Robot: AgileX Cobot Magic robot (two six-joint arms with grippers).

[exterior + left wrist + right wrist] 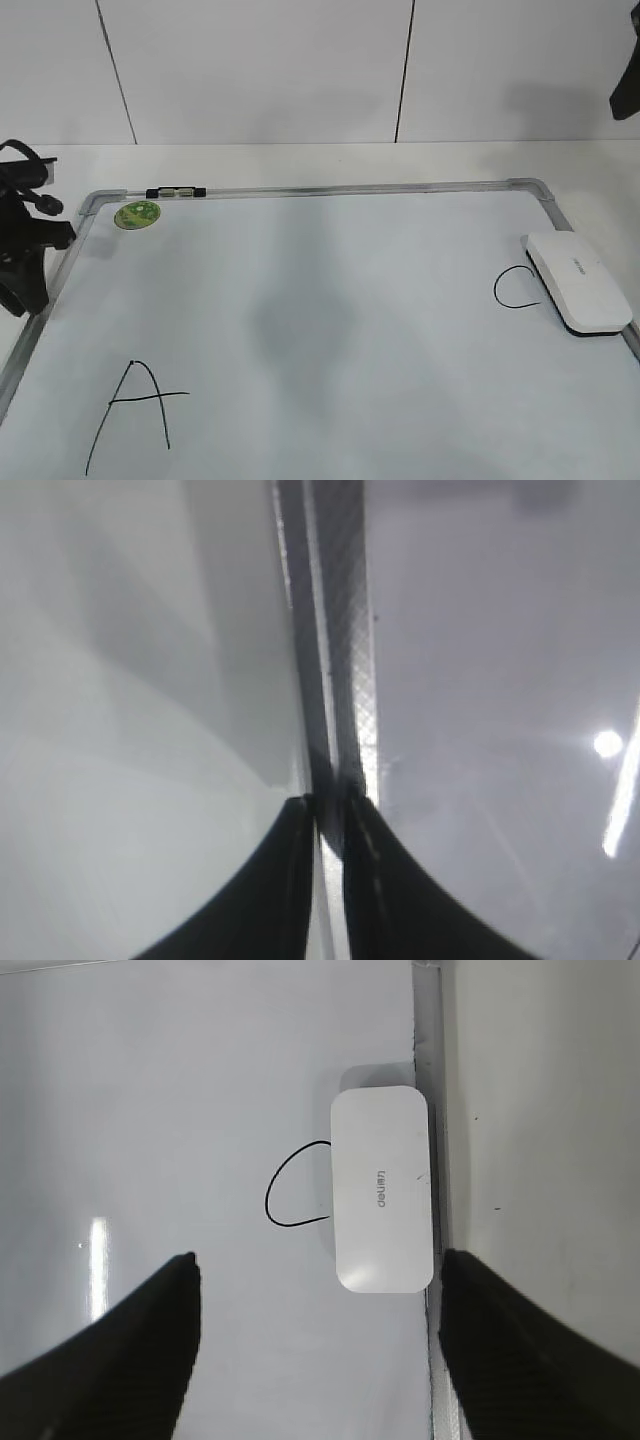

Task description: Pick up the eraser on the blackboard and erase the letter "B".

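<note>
The blackboard (320, 300) is a white board with a silver frame, lying flat on the table. The white eraser (578, 282) lies on it at the right edge, by the frame. In the right wrist view the eraser (382, 1188) covers part of a black curved stroke (275, 1195); I cannot tell which letter that stroke is. No letter "B" shows. My right gripper (317, 1258) is open, high above the board, just short of the eraser. My left gripper (328, 805) is shut and empty over the board's left frame (340, 630).
A black letter "A" (135, 410) is at the board's front left. A round green sticker (137, 214) and a marker (176, 192) sit at the far left corner. The left arm (25, 260) stands at the board's left edge. A white wall is behind.
</note>
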